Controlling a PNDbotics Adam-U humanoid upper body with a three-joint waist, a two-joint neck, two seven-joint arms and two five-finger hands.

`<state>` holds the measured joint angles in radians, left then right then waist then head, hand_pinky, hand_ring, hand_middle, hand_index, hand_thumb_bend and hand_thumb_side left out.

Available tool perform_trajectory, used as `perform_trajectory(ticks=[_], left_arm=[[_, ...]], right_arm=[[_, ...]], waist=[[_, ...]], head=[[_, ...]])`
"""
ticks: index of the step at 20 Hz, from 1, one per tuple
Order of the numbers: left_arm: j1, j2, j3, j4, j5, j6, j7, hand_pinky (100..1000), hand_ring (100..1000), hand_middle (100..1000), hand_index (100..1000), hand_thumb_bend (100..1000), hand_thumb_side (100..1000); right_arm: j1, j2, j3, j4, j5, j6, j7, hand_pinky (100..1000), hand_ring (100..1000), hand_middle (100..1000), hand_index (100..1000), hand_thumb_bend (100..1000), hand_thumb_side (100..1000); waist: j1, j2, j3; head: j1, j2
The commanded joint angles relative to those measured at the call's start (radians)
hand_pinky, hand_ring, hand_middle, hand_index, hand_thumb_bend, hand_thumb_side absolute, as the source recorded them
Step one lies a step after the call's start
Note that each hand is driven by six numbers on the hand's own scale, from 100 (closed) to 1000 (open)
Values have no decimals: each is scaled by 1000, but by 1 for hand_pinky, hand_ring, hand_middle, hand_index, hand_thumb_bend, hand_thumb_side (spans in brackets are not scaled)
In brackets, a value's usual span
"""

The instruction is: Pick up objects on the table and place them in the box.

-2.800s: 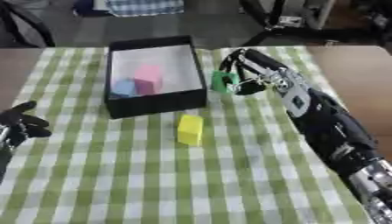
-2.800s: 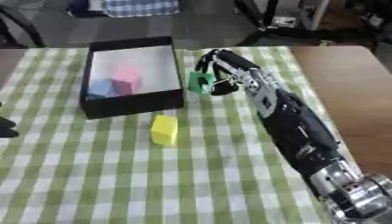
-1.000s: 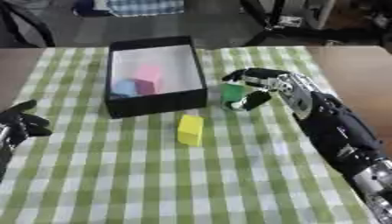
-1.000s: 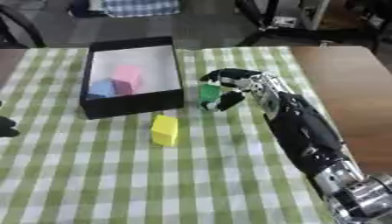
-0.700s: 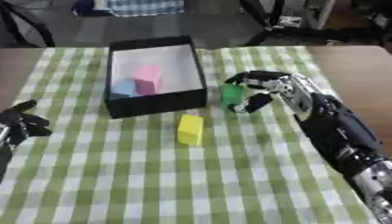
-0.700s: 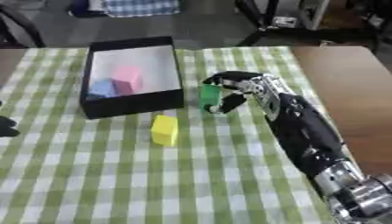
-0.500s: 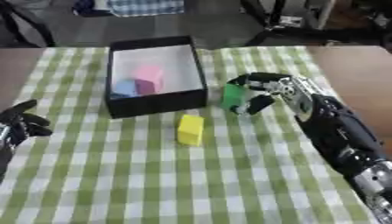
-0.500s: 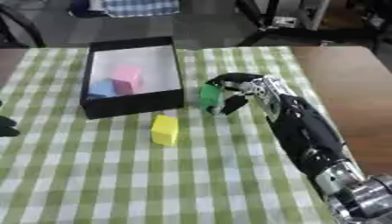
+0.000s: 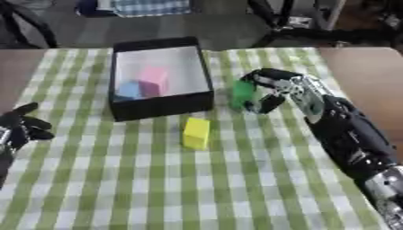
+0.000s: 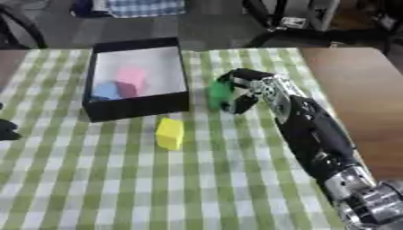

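The green block [image 9: 243, 94] is held in the right robot hand [image 9: 277, 88], whose fingers and thumb curl around it from the right side. It sits just beside the right wall of the black box [image 9: 202, 76], level with the box's near end. Whether it rests on the cloth or is raised above it cannot be told.

Handling judgement: the block appears rigid, small and light, with flat faces. It should take a pinch across two opposite faces without deforming. Smooth faces may slip if the pinch lands near an edge, so contact at mid-height of the faces is preferable.

The black box is open-topped with a pale floor. A pink block [image 9: 154, 80] and a blue block [image 9: 128, 90] lie inside it, touching or nearly touching, toward the left and near part of the compartment.

A yellow block [image 9: 196, 132] stands on the bench just in front of the box's near wall, apart from it. Judged the same way, it is rigid and light; its side faces offer the best hold.

The bench carries a green-and-white checked cloth [image 9: 236, 179].

The left robot hand [image 9: 19, 127] shows at the left edge, idle, fingers relaxed and spread, holding nothing.
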<state>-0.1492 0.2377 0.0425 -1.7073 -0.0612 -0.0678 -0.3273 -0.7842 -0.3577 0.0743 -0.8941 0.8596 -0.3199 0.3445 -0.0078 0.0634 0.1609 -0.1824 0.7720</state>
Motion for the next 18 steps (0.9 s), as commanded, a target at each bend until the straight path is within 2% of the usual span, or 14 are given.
perform_trajectory(ticks=[1, 4, 8, 13, 18], left_arm=[[-7, 26, 10, -17, 2, -1, -2, 717, 593, 593, 909, 170, 1000], [-9, 27, 10, -17, 2, -1, -2, 717, 593, 593, 909, 170, 1000], [-19, 21, 5, -19, 4, -1, -5, 717, 592, 592, 909, 172, 1000], [-40, -3, -10, -25, 10, -1, -20, 717, 592, 592, 909, 173, 1000], [-69, -33, -30, -32, 20, 0, -39, 717, 592, 592, 909, 177, 1000]], right_arm=[[-38, -40, -3, -64, -53, 10, -55, 855, 582, 292, 543, 100, 100], [-76, -61, 18, -74, -109, 7, -104, 856, 578, 291, 543, 100, 100], [-148, -68, 29, -59, -137, 6, -111, 862, 581, 302, 556, 100, 100], [-226, -6, 9, 34, -144, -5, -83, 870, 584, 323, 586, 100, 100], [-261, 59, -17, 143, -95, -6, -46, 881, 615, 384, 651, 100, 142]], waist=[[7, -9, 1], [5, -7, 5], [4, -1, 20], [10, 13, 66], [15, 25, 136]], head=[[1, -2], [-3, -2], [-18, -2], [-50, -2], [-116, -2]])
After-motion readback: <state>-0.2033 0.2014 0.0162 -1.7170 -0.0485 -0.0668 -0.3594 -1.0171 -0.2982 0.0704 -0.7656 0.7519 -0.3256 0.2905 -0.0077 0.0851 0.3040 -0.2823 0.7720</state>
